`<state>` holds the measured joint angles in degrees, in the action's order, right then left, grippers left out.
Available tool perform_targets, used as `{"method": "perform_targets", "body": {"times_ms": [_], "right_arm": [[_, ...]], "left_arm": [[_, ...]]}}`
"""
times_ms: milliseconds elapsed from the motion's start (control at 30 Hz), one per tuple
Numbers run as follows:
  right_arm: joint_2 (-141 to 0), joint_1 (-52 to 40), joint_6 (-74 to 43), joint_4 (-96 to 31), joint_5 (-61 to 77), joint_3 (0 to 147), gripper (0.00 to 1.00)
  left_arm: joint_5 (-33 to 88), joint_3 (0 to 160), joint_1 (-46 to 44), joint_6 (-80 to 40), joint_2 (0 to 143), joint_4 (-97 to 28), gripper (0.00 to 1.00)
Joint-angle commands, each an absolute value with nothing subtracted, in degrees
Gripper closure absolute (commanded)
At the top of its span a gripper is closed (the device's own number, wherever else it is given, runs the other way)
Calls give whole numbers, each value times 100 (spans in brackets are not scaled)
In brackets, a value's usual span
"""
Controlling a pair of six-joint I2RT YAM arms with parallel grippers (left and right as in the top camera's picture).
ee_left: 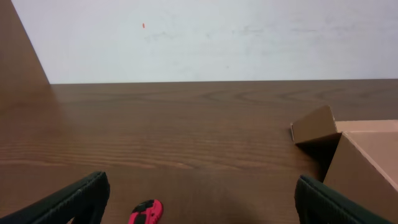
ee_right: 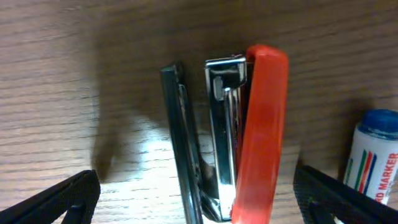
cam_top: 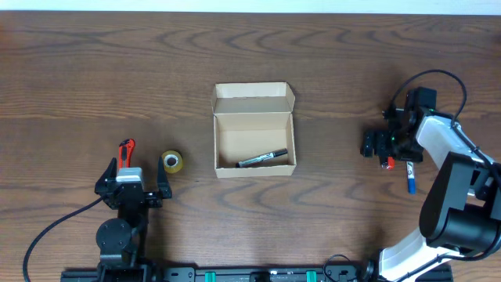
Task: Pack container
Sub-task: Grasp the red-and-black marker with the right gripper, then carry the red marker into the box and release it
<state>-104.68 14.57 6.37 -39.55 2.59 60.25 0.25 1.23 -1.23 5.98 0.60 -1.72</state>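
Stapler (ee_right: 249,130) sits between spread right jaws, container (cam_top: 250,141) well apart leftward.

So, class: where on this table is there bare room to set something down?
Bare: the strip behind the container, and the gap between it and the stapler. Crowded: cutter and tape roll at left; stapler and blue marker at right.

The left arm (cam_top: 117,235) sits folded low at the near side. Its left gripper (cam_top: 133,182) is level and faces forward, fingers (ee_left: 74,199) spread wide. The right arm (cam_top: 458,196) reaches out and bends inward, its right gripper (cam_top: 378,150) pointing straight down, fingers (ee_right: 56,199) parted wide.
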Motion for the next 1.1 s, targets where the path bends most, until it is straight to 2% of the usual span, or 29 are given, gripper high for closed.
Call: {"method": "perform_targets", "body": {"times_ms": [0, 133, 200, 233, 267, 533, 700, 733, 933, 1067], "right_arm": [[-10847, 1496, 517, -3968, 478, 5979, 1], [-10965, 1492, 517, -3992, 519, 5979, 4], [-10969, 1492, 517, -4001, 539, 5979, 20], [-10969, 1492, 515, -3994, 541, 5979, 31], [-10969, 1492, 515, -3988, 541, 5979, 37], [-10969, 1492, 515, -3986, 541, 5979, 64], [-10969, 1492, 515, -3981, 543, 5979, 96], [-10969, 1492, 510, -3981, 552, 5979, 99], [-10787, 1400, 517, -4071, 1271, 6099, 99], [-10114, 961, 626, -4394, 1400, 6591, 99]], "left_arm": [[97, 30, -130, 556, 21, -443, 5], [97, 30, -130, 556, 21, -443, 5], [97, 30, -130, 556, 21, -443, 5], [97, 30, -130, 556, 21, -443, 5], [97, 30, -130, 556, 21, -443, 5], [97, 30, -130, 558, 21, -443, 5], [97, 30, -130, 556, 21, -440, 5], [97, 30, -130, 556, 21, -440, 5], [97, 30, -130, 556, 21, -443, 5], [97, 30, -130, 558, 21, -443, 5]]}}
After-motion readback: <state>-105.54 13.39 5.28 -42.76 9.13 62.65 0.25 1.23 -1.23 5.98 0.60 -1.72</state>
